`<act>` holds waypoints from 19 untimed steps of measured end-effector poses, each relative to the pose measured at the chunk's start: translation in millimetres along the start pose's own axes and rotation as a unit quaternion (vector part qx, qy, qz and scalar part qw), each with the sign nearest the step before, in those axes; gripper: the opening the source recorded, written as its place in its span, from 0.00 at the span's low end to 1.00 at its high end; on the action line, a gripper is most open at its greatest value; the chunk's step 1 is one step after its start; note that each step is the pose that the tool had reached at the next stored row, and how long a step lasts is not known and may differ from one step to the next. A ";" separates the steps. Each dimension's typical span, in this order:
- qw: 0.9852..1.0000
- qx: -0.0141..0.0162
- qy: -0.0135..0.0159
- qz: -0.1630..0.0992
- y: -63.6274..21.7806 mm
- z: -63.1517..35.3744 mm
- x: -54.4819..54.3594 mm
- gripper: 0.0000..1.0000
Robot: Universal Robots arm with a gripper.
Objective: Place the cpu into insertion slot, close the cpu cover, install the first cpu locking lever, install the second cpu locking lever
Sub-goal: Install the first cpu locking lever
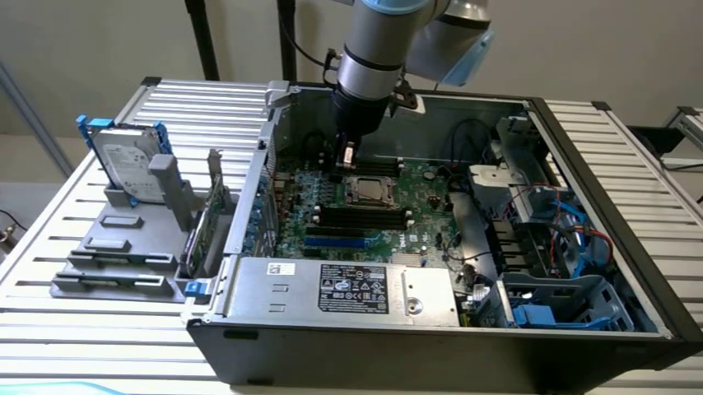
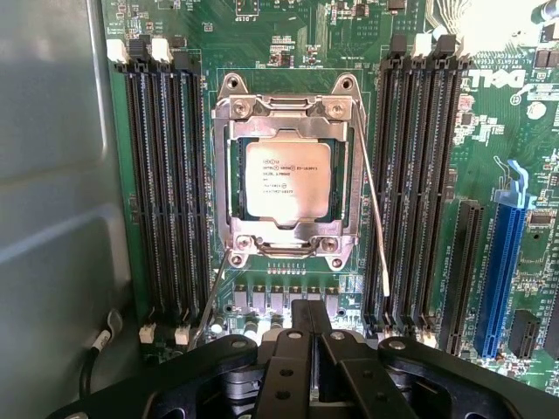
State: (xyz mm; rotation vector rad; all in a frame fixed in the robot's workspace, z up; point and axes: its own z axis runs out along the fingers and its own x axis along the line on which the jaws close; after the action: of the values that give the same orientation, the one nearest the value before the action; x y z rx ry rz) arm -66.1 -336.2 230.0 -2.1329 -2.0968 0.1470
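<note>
The cpu (image 2: 288,179), a flat square chip with a silver-beige top, lies in the socket on the green motherboard (image 2: 489,131). The silvery cpu cover (image 2: 286,113) is down around it, and the chip shows through its window. One thin wire locking lever (image 2: 371,209) slants away from the socket's side, and another locking lever (image 2: 215,301) angles out at the opposite corner. My gripper (image 2: 309,325) is shut with nothing between its fingers, a little way off the socket's edge. In the exterior view the gripper (image 1: 347,158) hangs just above the board to the left of the cpu (image 1: 370,192).
Black memory slots (image 2: 166,183) flank the socket on both sides, with a blue card slot (image 2: 507,262) further out. The grey case wall (image 2: 48,175) stands close by. Outside the case, a hard drive (image 1: 123,160) rests on the table, and a power supply (image 1: 351,288) sits at the front.
</note>
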 end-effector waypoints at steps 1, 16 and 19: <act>1.000 0.000 0.001 0.001 -1.3 0.3 -0.3 0.11; 0.999 0.012 0.032 0.030 -10.5 -2.9 -1.9 0.11; 0.998 0.013 0.041 0.042 -11.2 -4.5 -1.9 0.11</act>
State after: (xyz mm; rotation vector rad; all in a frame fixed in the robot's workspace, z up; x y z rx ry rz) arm -76.4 -338.1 236.3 -2.1749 -1.9507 0.0922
